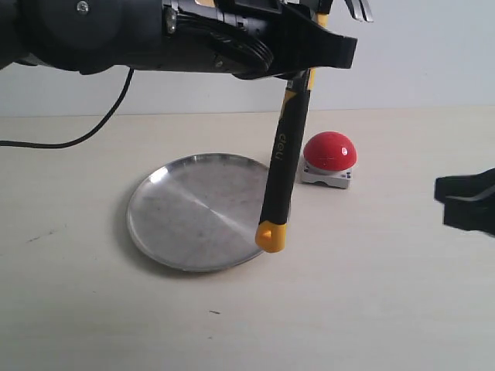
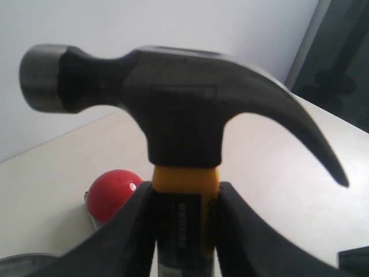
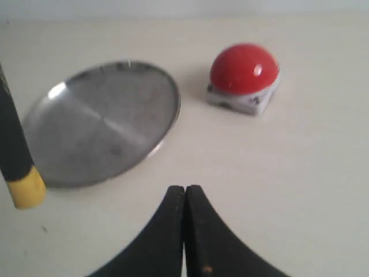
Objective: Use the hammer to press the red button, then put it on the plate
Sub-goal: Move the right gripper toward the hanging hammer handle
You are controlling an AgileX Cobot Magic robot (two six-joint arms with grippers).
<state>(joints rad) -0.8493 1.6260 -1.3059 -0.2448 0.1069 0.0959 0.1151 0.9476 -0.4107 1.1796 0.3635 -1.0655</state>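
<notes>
My left claw [image 2: 184,226] grasps the claw hammer [image 1: 282,174] below its head, handle hanging near the metal plate [image 1: 174,220] and red button [image 1: 330,150]; my right claw [image 3: 185,222] is clenched, empty.

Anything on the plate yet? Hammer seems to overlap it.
Nothing visible lies on the plate; its surface shows bare. The hammer hangs from the left gripper, its yellow end covering a bit of the rim in the exterior view, so that patch is hidden.
</notes>
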